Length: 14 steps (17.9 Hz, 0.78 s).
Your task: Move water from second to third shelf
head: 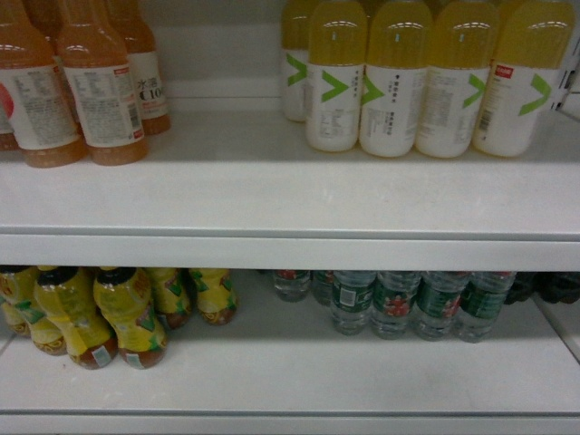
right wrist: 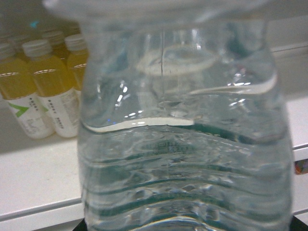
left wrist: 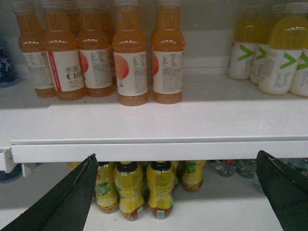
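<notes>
Jaws of the left gripper (left wrist: 178, 192) gape empty; right jaws are hidden behind the water (right wrist: 185, 144), grip unclear; keep it upright.

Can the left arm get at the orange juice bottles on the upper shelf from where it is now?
Probably yes. The left gripper is open and empty, facing the shelf edge, and the orange juice bottles stand at the front with nothing before them; it sits slightly low.

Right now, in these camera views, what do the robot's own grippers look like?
Only the left gripper shows much: two flat, matte black fingers, wedge-shaped and tapering to points, at the bottom corners of the left wrist view. No cables or markings show. In the right wrist view the water bottle hides all but dark slivers at the bottom edge. The head view shows neither arm.
</notes>
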### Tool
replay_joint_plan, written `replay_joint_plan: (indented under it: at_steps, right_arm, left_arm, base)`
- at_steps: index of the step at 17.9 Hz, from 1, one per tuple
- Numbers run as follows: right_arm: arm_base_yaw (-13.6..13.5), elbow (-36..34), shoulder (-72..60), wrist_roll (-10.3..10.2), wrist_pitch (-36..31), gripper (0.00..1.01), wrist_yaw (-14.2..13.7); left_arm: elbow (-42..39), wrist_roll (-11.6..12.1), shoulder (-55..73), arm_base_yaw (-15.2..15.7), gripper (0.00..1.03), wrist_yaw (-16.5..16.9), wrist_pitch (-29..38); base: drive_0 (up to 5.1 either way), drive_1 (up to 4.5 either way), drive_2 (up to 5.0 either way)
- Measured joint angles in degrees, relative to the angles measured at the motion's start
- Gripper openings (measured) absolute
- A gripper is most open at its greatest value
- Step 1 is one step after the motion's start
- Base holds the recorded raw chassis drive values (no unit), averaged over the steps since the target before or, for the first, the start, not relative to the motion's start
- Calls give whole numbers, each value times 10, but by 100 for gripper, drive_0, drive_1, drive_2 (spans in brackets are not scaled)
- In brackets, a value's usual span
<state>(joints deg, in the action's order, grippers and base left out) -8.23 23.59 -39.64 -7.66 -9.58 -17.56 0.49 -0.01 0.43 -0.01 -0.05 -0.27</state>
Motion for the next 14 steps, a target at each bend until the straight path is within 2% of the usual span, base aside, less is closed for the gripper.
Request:
replay_joint_plan:
  at_steps: [14]
  right_arm:
    - [0, 0, 0, 0, 1, 44, 0]
  left_arm:
    - [0, 0, 0, 0, 98, 0, -1]
  base:
    - [-470, 226, 226]
